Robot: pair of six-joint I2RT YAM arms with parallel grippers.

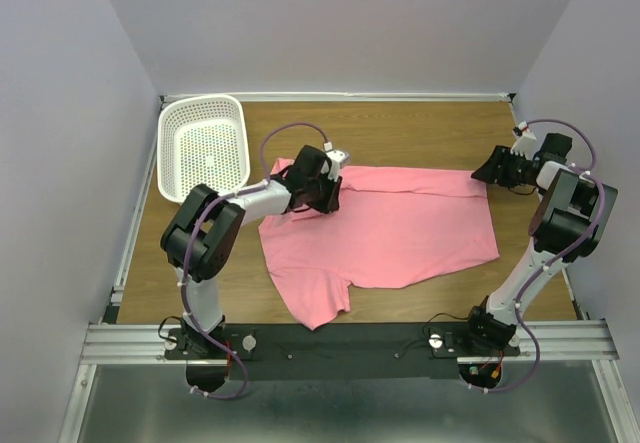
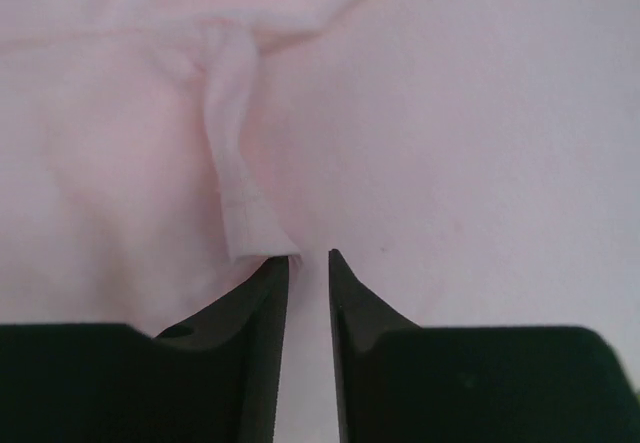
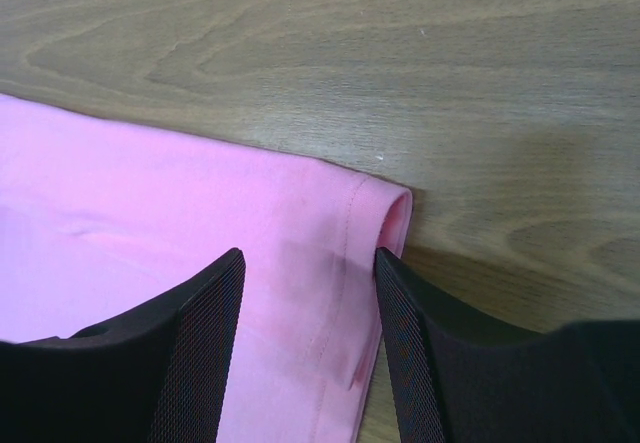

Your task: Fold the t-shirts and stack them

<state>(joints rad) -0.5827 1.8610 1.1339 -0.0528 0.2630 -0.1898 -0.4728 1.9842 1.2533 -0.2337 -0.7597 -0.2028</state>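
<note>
Left gripper [image 2: 309, 255] slightly parted on cloth — right spread at hem

Left jaws are standing narrowly apart, pinching nothing, tips beside a raised pleat [image 2: 235, 153]. Right gripper [image 3: 310, 258] is hovering wide open over the hem corner [image 3: 395, 208]. T-shirt [image 1: 400, 223] is lying spread on the table [image 1: 420, 128] between both arms. Judging it light, limp, slippy — best gripping at hems or corners.
</note>
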